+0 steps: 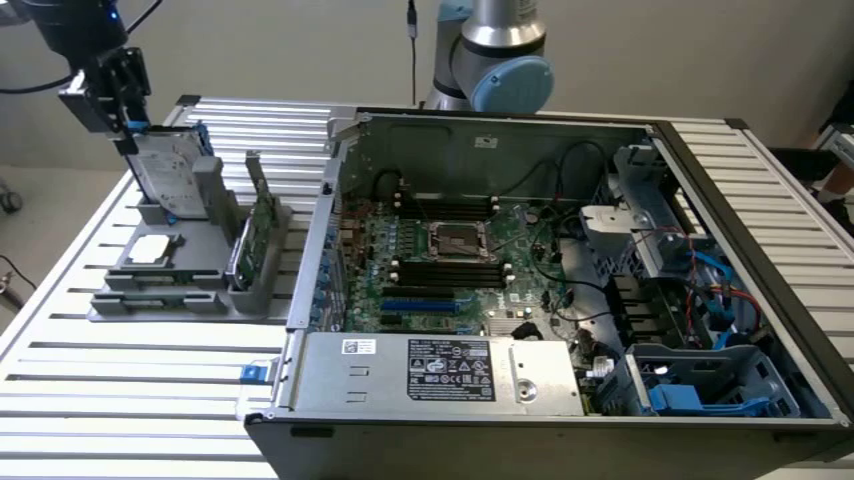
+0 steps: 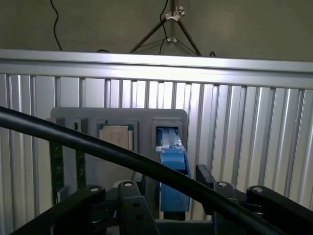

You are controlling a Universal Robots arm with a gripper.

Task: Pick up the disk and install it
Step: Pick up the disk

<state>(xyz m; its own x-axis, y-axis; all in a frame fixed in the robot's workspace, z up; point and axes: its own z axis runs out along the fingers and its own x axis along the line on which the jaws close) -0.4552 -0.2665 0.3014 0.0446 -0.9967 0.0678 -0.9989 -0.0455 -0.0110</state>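
The disk (image 1: 171,172) stands on edge in the back slot of a grey holder (image 1: 174,290) on the exterior view's left; it is silver-grey with a blue carrier. My gripper (image 1: 124,122) hangs just above the disk's top edge, open and holding nothing. In the wrist view the disk's blue carrier (image 2: 172,169) lies between the two black fingers (image 2: 98,205), which stand wide apart on either side of it. A black cable (image 2: 98,147) crosses in front of that view.
The holder also carries a small square chip (image 1: 150,250) and a thin green circuit card (image 1: 254,235). An open computer case (image 1: 534,270) sits on the slatted metal table (image 1: 120,400), with a blue-lined bay (image 1: 694,385) at its near corner on the exterior view's right.
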